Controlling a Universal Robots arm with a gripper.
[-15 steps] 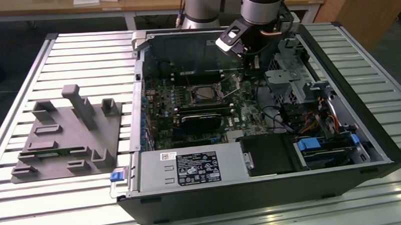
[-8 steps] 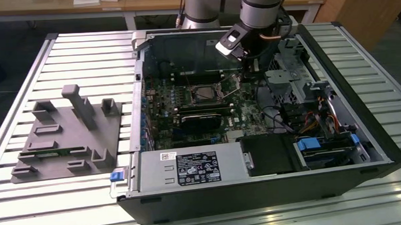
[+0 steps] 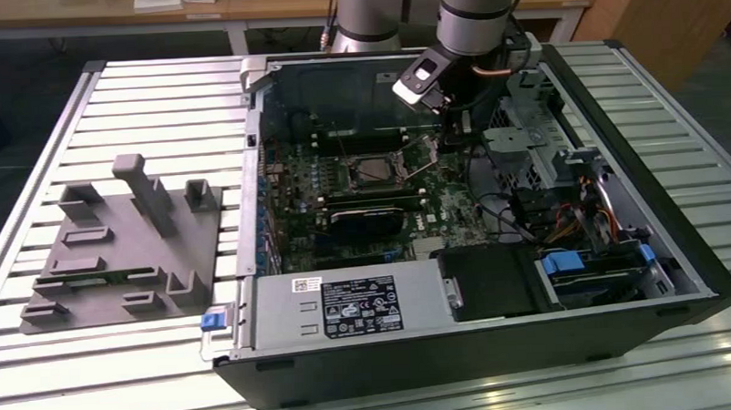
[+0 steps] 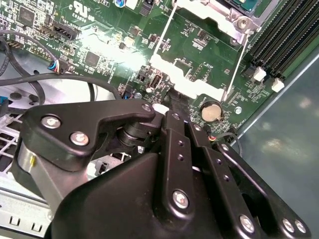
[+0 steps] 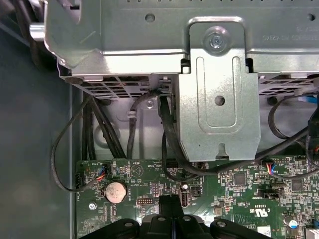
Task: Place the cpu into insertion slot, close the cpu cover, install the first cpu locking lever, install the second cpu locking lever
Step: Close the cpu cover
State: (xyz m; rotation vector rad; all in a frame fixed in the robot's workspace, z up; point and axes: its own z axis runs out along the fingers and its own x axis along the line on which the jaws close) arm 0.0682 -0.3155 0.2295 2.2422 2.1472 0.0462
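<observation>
One arm [image 3: 475,19] reaches down into one open computer case [image 3: 659,240], which lies on a tabletop [image 3: 155,94] of ribbed metal slats. Beside the case, on the exterior view's left, stands one grey plastic fixture [image 3: 123,245] with several upright blocks. Inside the case I count one green board [image 3: 293,226], one cpu, one slot, one cover and two levers.

The cpu [image 3: 371,172] is a small flat square with a dull grey top. It lies in the slot [image 3: 370,156], which has a thin silver rim. The cover [image 4: 184,82] is a thin, shiny frame plate with a square window. It is swung open, away from the slot, and the green board shows through the window. The first lever [image 4: 167,27] and the second lever [image 4: 238,59] are thin bright wire rods, on the side of the slot away from the open cover.

The fingers [image 5: 167,211] are matte black, with small screws in their links. They are together, with only a thin seam between them. Their tips are right at the free edge of the cover, near one round silver battery [image 5: 115,190]. I cannot tell if they pinch this edge or only touch it.
</observation>
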